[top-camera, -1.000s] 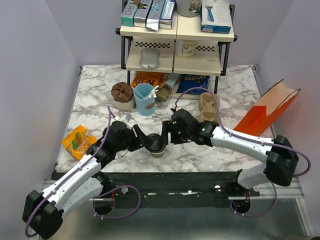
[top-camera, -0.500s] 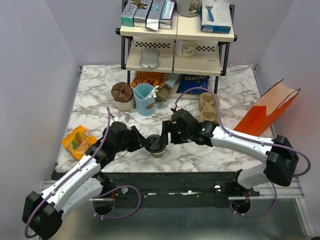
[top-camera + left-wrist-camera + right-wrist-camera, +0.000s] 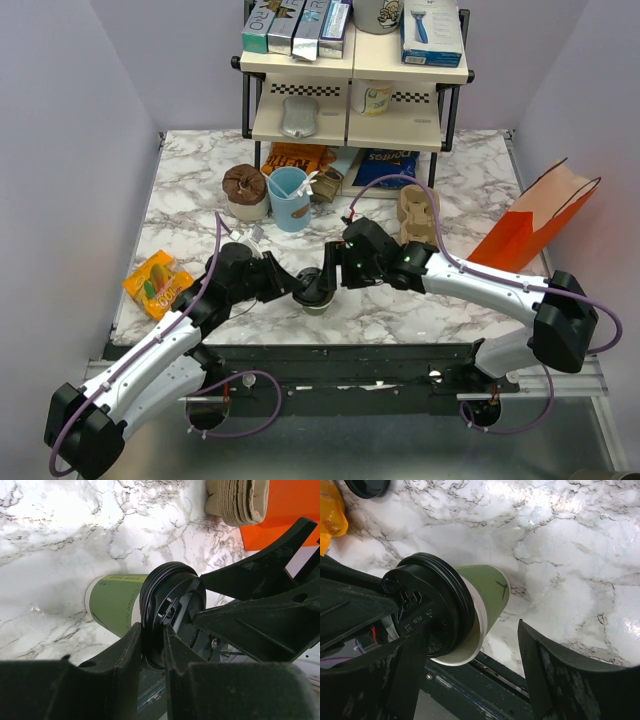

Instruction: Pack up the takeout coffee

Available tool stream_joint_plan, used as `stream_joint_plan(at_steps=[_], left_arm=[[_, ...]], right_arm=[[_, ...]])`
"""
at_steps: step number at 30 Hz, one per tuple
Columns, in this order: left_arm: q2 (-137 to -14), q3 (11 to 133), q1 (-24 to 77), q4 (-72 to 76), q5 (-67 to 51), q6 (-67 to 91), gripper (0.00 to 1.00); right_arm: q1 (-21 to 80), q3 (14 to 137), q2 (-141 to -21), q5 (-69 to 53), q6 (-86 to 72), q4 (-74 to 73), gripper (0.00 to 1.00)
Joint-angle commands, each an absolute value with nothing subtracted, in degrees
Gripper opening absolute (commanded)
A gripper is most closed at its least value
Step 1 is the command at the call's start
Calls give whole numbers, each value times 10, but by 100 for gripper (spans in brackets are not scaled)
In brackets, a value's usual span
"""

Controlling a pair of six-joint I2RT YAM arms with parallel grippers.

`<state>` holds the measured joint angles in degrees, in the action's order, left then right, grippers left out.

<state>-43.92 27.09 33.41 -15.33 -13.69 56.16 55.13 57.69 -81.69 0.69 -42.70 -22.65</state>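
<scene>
Your left jaws pinch the takeout coffee's (image 3: 114, 601) lid (image 3: 170, 605) at the counter's (image 3: 420, 310) near edge; right jaws gape. Not packed yet.

Meeting tip to tip just on the 6 o'clock side of centre.

Stretched up from 7 o'clock with the left arm (image 3: 160, 350), forearm slanting toward 2 o'clock, pinching the rim of the cup lid (image 3: 170, 605) between the fingers of the left gripper (image 3: 150, 632). Angled in from 4 o'clock with the right arm (image 3: 480, 285), forearm pointing toward 9 o'clock, holding the right gripper (image 3: 325, 275) spread wide astride the same lid.
</scene>
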Motion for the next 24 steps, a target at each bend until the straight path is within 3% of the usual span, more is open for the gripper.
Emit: stream_joint_plan(at_steps=[1, 6, 24], left_arm=[[-432, 274, 337, -161, -161, 554, 11], [-427, 276, 337, -155, -165, 570, 0], [-445, 299, 336, -202, -133, 556, 0]], right_arm=[[553, 578, -802, -18, -440, -232, 79], [554, 576, -787, -19, -448, -229, 82], [554, 581, -791, -35, -449, -228, 84]])
